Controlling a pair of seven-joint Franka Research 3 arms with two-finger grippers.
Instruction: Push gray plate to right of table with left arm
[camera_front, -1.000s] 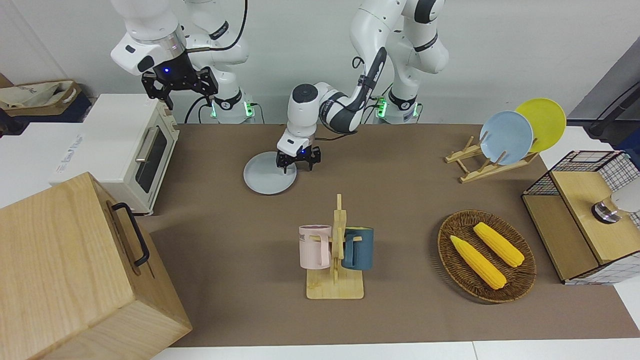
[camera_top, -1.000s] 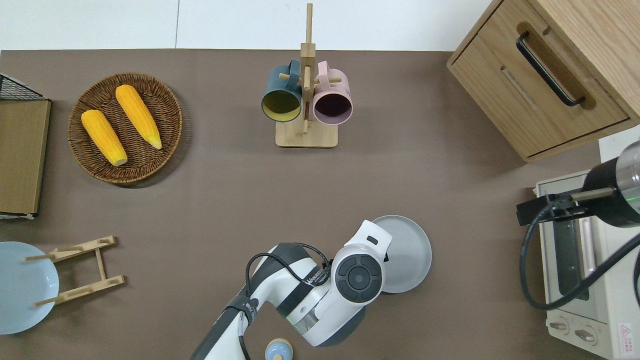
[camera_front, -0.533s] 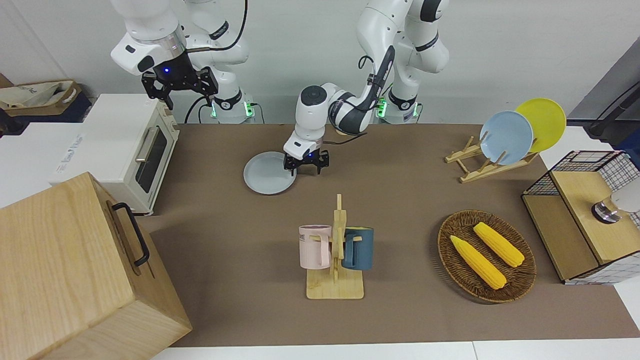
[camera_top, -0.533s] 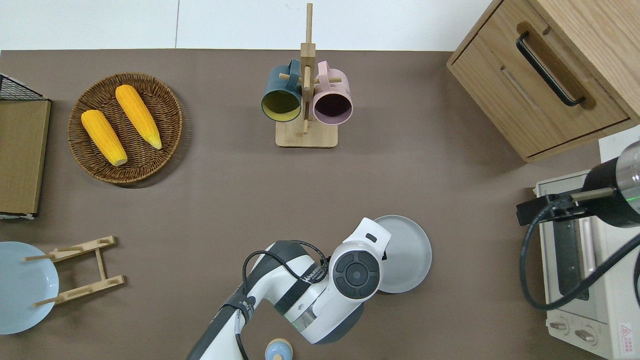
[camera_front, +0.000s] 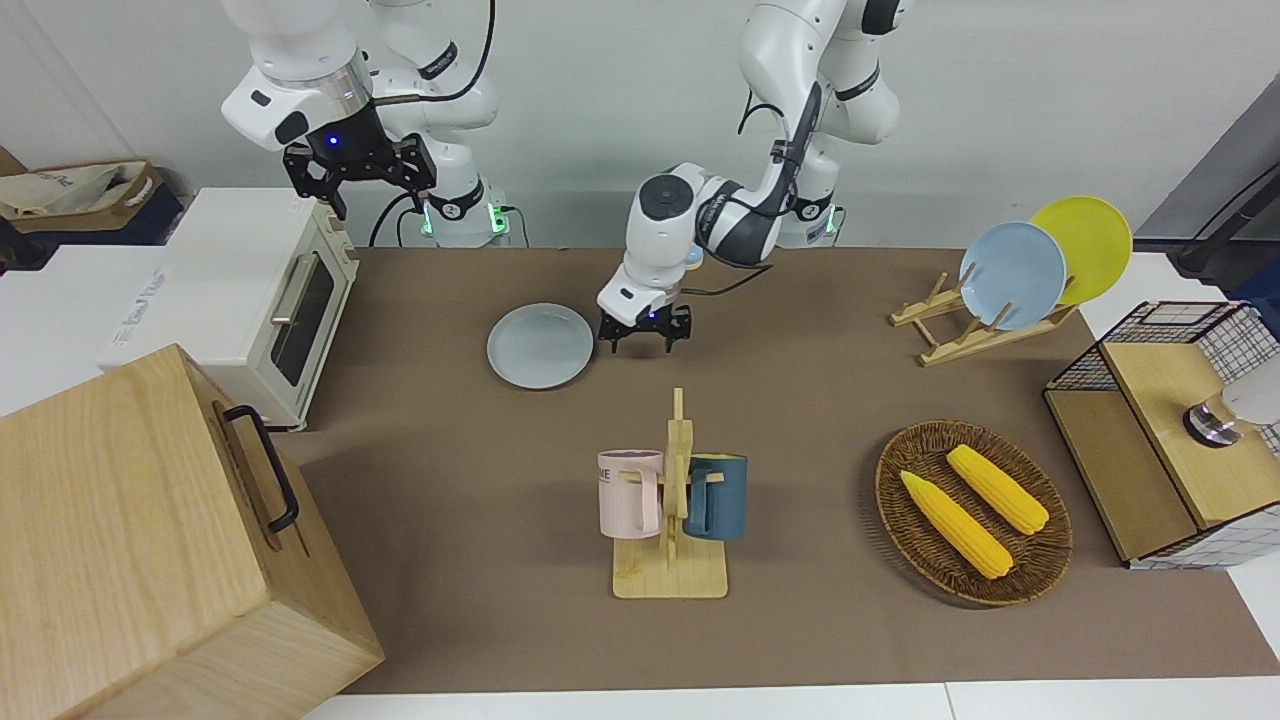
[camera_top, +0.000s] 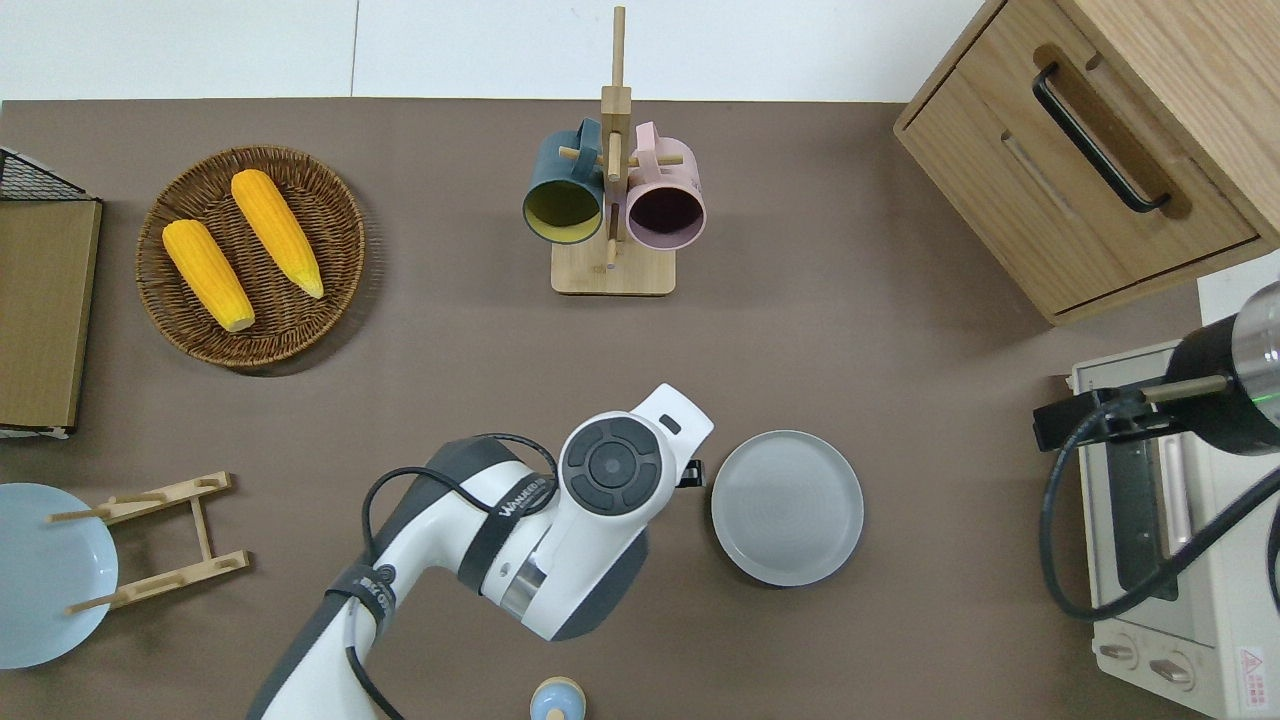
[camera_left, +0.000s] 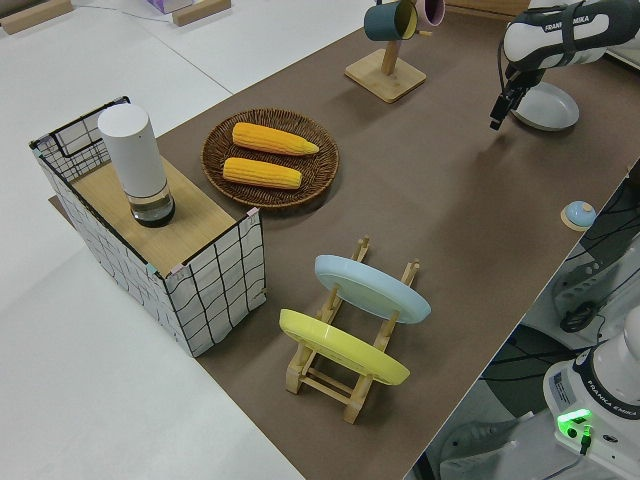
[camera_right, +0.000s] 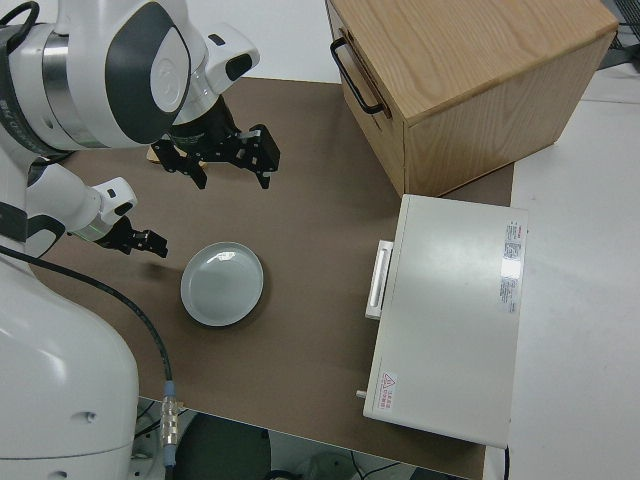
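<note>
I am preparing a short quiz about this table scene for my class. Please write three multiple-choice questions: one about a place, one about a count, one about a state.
1. Where does the gray plate lie?
A. flat on the table
B. in the wooden rack
C. in the wicker basket

2. How many corn cobs are in the wicker basket?
A. one
B. two
C. three

3. Is the left gripper touching the gray plate?
A. yes, gripping its rim
B. yes, pressing on its centre
C. no, it is apart, beside the plate

Answers: 1 A, it rests flat on the brown cloth; 2 B, two yellow cobs lie side by side; 3 C, brown cloth shows between them.
</note>
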